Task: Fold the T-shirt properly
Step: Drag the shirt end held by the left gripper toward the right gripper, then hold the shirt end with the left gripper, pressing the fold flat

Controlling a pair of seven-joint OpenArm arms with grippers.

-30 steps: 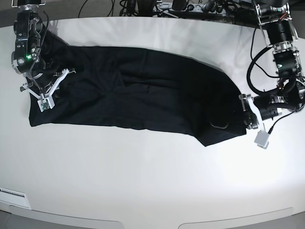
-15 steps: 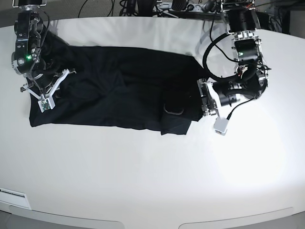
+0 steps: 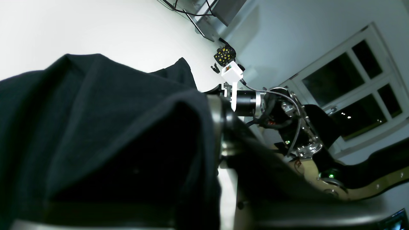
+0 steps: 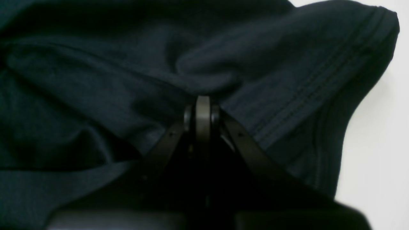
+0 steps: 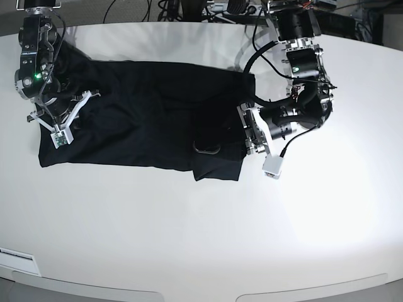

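A: Where does the T-shirt (image 5: 145, 113) lie?

B: Across the upper left and centre of the base view, on the white worktop (image 5: 201, 239). It is plain black, matte and soft, spread in a long band with shallow wrinkles.

A: Is it flat?

B: Mostly. Its right end is doubled back over the body, so a thicker flap hangs past the lower edge near the middle of the frame. A small grey mark (image 5: 206, 150) shows on that flap.

A: And the right pincer (image 5: 51, 124)?

B: At the left of the base view, on the shirt's left end. In the right wrist view its jaws are clenched together on a pinch of the cloth, with a double-stitched hem (image 4: 306, 95) running up to the right of them.

A: The left pincer (image 5: 247, 129)?

B: At the folded right end, touching the fabric. In the left wrist view black cloth is draped over it, and the jaws are closed on the fabric.

A: Anything else?

B: Cables (image 5: 164, 7) along the top edge, behind the worktop.
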